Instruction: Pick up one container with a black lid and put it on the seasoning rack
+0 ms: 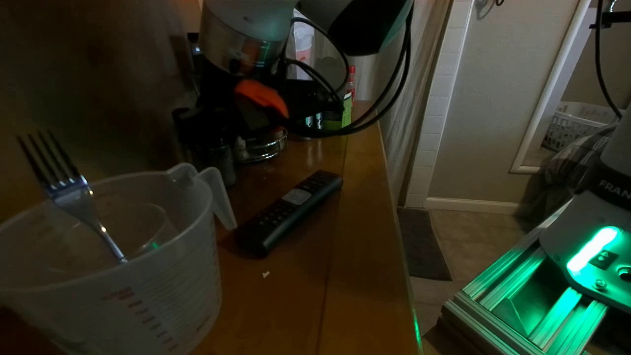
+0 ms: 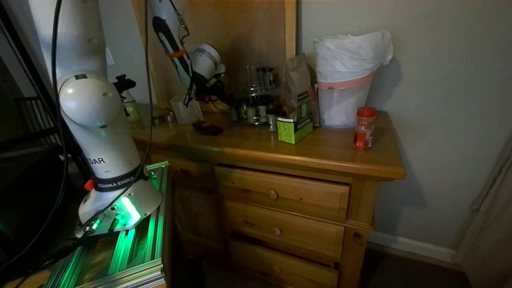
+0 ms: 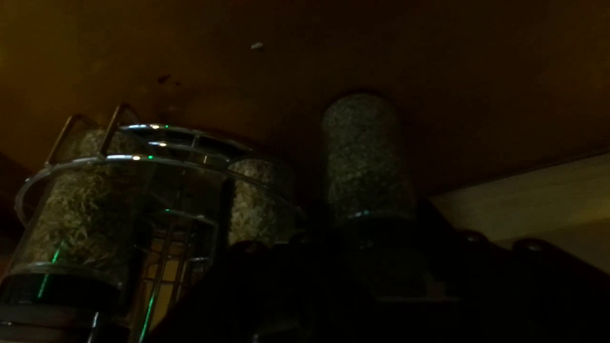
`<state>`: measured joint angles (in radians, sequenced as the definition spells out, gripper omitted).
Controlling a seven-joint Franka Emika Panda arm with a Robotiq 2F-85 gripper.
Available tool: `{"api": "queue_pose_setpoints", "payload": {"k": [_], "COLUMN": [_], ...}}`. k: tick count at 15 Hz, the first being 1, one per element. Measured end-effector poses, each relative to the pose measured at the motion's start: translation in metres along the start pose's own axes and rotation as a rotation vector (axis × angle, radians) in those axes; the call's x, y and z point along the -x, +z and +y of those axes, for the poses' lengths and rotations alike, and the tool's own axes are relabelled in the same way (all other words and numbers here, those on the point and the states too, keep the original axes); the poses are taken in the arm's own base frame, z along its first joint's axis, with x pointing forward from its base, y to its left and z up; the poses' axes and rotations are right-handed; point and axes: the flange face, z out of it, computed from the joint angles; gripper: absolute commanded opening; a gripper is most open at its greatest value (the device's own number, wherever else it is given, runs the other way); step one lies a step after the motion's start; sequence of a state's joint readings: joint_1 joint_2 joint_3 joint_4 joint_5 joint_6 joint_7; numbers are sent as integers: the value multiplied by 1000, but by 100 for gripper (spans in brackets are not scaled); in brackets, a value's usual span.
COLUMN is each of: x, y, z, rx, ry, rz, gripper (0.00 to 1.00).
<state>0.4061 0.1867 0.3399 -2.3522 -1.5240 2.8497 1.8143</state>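
A small glass jar of dried herbs (image 3: 364,152) with a black lid shows in the dark wrist view, which looks upside down. It is upright, and its glass also shows in both exterior views (image 1: 224,162) (image 2: 234,113). My gripper (image 3: 369,221) has its dark fingers close against both sides of the lid and looks shut on it; the gripper also shows in an exterior view (image 2: 229,99). The seasoning rack (image 2: 256,86), a tiered metal stand with several jars, is right beside the jar. Its lower wire ring (image 3: 176,162) shows in the wrist view, partly hidden by my gripper.
A remote (image 1: 291,212) and a clear measuring jug (image 1: 162,301) holding a fork (image 1: 81,197) are on the wooden top. A single jar (image 2: 272,122), a green box (image 2: 295,130), a paper bag (image 2: 296,84), a bucket (image 2: 344,100) and a red-lidded bottle (image 2: 364,130) stand beyond the rack.
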Motion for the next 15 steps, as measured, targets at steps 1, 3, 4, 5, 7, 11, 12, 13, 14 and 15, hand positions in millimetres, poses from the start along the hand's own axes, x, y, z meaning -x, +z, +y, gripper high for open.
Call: {"api": "queue_pose_setpoints", "payload": {"k": [1,3,4,5,7,11,12,13,14,15], "x": [6,22,32,42,62,86,86,83,77,69], "y": [-4,-17,-25,-34,-51,-81,-88,-94,-100,-106], "z": [-7,-21,-27,-33,-39,-31,-26,-21,-14,-7], "rx": [-12,-37,-44,-48,-47,12,32,50,65,75], "ry": [-13,-31,-29,-25,-1,93,110,119,122,121], "rz": [-3,-13,-19,-23,-37,-61,-59,-53,-43,-33], "gripper": [24,24,24,24,24,24,24,24,24,24]}}
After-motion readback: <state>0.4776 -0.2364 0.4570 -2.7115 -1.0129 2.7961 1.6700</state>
